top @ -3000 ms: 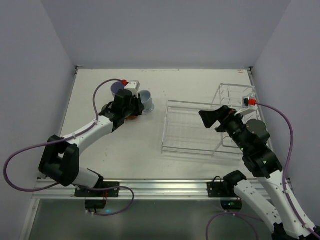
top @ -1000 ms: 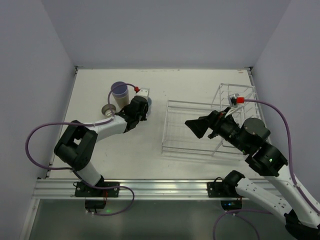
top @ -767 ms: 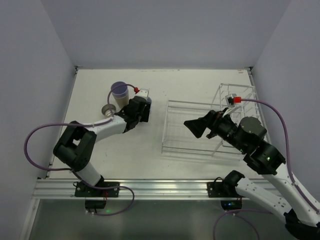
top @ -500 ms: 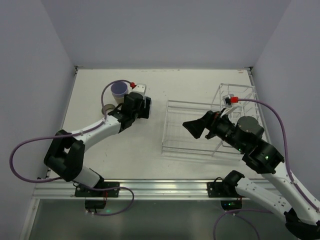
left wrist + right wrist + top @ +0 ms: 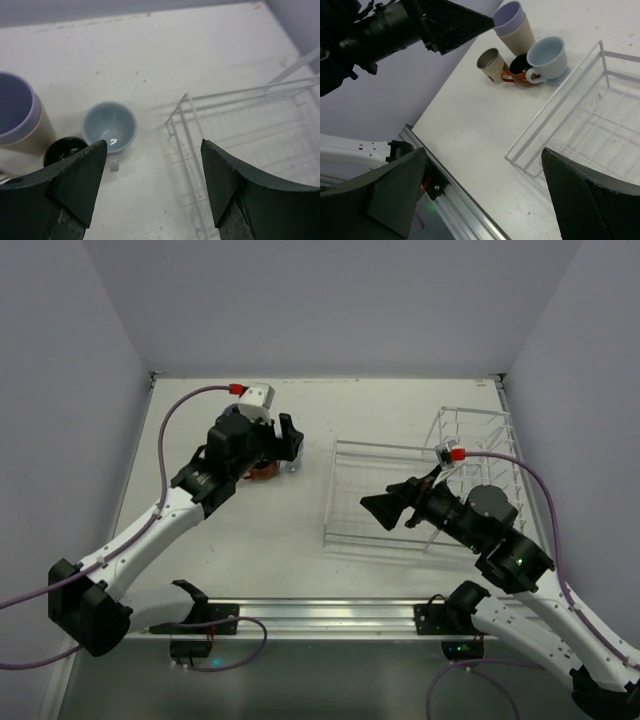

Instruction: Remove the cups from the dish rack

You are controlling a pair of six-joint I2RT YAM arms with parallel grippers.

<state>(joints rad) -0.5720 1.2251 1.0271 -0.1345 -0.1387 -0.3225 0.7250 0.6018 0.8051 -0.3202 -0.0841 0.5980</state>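
Note:
Four cups stand in a cluster on the table left of the white wire dish rack [image 5: 390, 495]. The right wrist view shows the lavender tumbler [image 5: 510, 20], the beige tumbler [image 5: 490, 65], the orange-red mug [image 5: 519, 70] and the light blue-grey cup [image 5: 547, 57]. My left gripper [image 5: 283, 445] hangs open above them, holding nothing. Below it sit the blue-grey cup [image 5: 109, 126], the mug's dark inside [image 5: 65, 150] and the lavender tumbler [image 5: 15, 112]. My right gripper [image 5: 378, 508] is open over the rack's low tray [image 5: 580, 110]. No cup shows in the rack.
The rack's taller basket section [image 5: 470, 440] stands at the right, near the side wall. In the top view my left arm covers most of the cup cluster; the orange-red mug [image 5: 262, 473] and bits of the light blue-grey cup and lavender tumbler peek out. The aluminium rail [image 5: 330, 615] runs along the near edge.
My left gripper opened, let go of the light blue-grey cup and rose above the cluster. My right gripper drifted left over the rack's tray, still open.

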